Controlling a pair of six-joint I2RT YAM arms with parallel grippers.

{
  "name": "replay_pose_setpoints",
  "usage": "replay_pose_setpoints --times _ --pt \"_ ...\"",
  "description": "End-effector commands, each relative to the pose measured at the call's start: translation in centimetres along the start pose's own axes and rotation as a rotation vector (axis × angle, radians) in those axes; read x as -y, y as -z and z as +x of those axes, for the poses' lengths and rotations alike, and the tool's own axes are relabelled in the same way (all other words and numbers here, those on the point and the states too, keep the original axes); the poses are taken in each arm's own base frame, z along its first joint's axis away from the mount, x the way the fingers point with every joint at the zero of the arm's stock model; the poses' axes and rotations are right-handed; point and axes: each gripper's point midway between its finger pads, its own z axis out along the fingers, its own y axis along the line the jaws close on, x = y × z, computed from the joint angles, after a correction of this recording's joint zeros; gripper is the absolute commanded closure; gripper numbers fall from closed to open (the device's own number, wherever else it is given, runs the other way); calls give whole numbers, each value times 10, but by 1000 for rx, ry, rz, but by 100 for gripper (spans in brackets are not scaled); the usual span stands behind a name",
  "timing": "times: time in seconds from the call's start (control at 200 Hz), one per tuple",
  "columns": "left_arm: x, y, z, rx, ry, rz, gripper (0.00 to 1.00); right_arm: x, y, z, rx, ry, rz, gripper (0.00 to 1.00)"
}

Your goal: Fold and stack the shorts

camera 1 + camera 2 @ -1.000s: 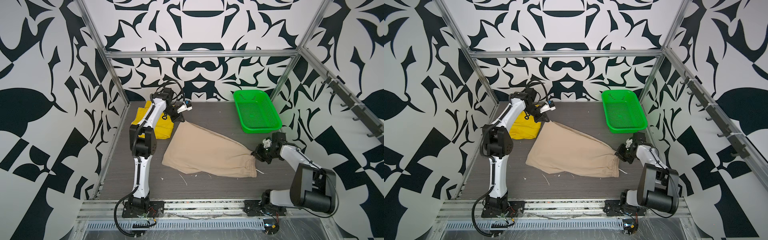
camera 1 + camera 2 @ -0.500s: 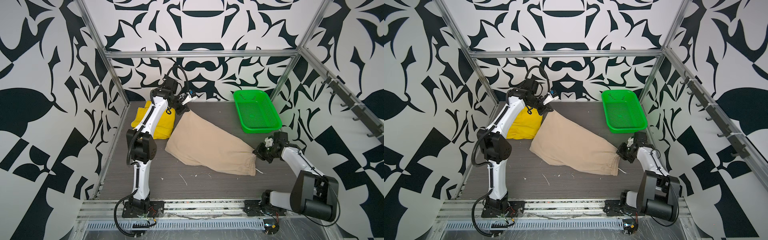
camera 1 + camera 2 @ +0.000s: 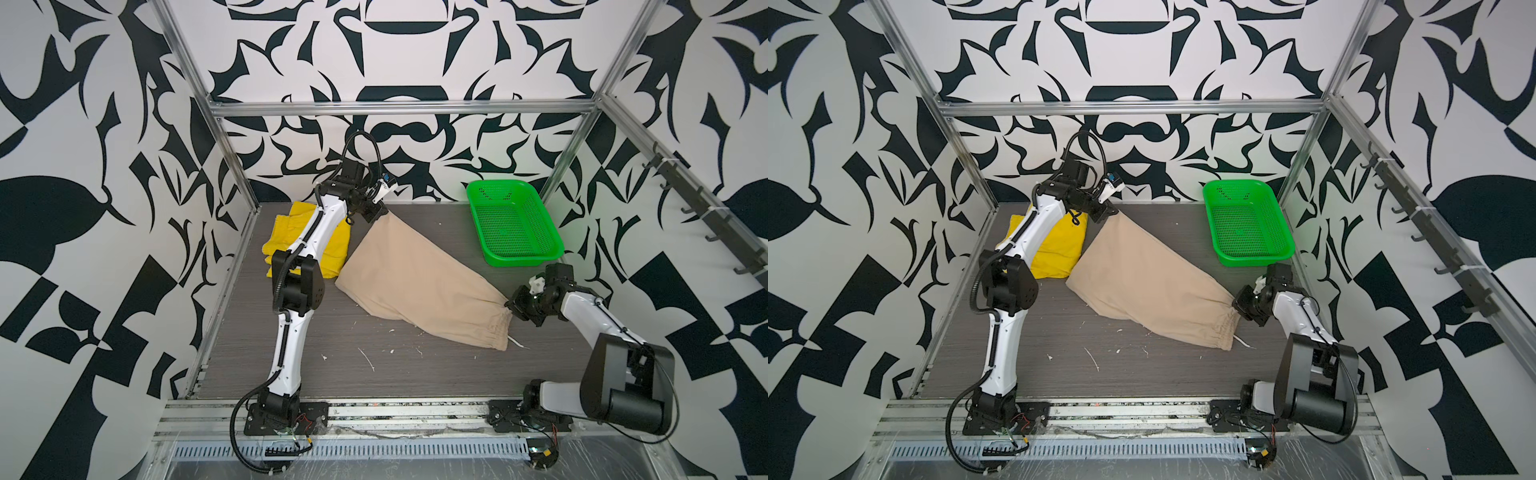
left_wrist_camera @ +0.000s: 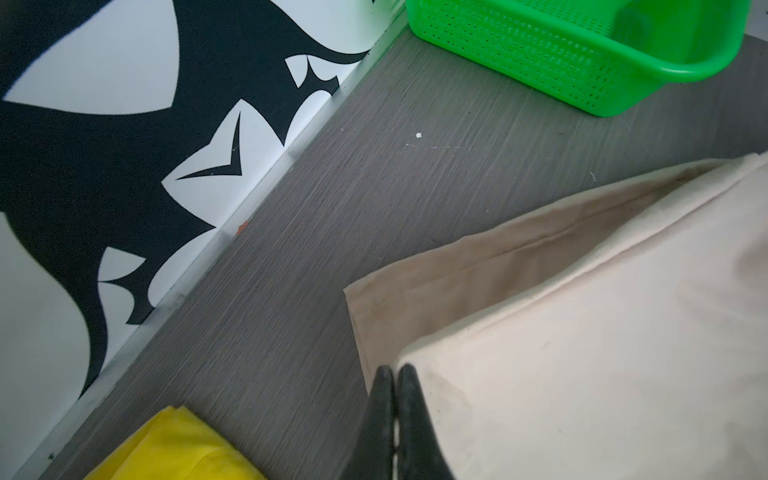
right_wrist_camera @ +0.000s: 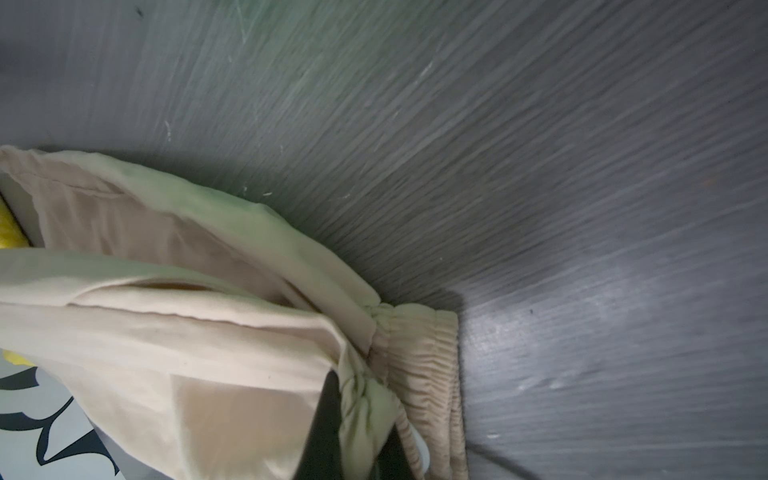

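Beige shorts (image 3: 415, 286) span the desk (image 3: 374, 374) diagonally, pulled straighter than a second ago: left end effector (image 3: 376, 214), clamped on the hem corner, has moved rearward; right end effector (image 3: 513, 306) grips the waistband. Folding can likely follow, beside the yellow shorts (image 3: 282, 232).

The plain beige cloth shorts (image 3: 415, 282) (image 3: 1142, 282) sit mid-frame in both top views, the bright yellow cloth shorts (image 3: 284, 232) at upper left. The perforated plastic basket (image 3: 523, 257), upper right, is vivid green. The worktop (image 3: 415, 374) is streaked dark grey; the walls (image 3: 83, 104) carry black-and-white leaf shapes.
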Motion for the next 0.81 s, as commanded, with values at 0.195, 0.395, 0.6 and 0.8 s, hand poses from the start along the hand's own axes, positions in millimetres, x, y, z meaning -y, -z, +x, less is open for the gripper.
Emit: replay_pose_setpoints --times 0.195,0.395,0.6,0.8 --pt "-23 -89 55 -94 94 -66 74 8 4 -9 43 -29 60 77" --pt "-29 -77 44 -99 99 -150 33 -3 31 -18 119 -8 56 45" --pt "-20 -7 8 -70 117 -251 24 -25 74 -25 225 52 39 35" --pt "32 25 20 -79 337 -196 21 -80 81 -8 246 238 -24 35"
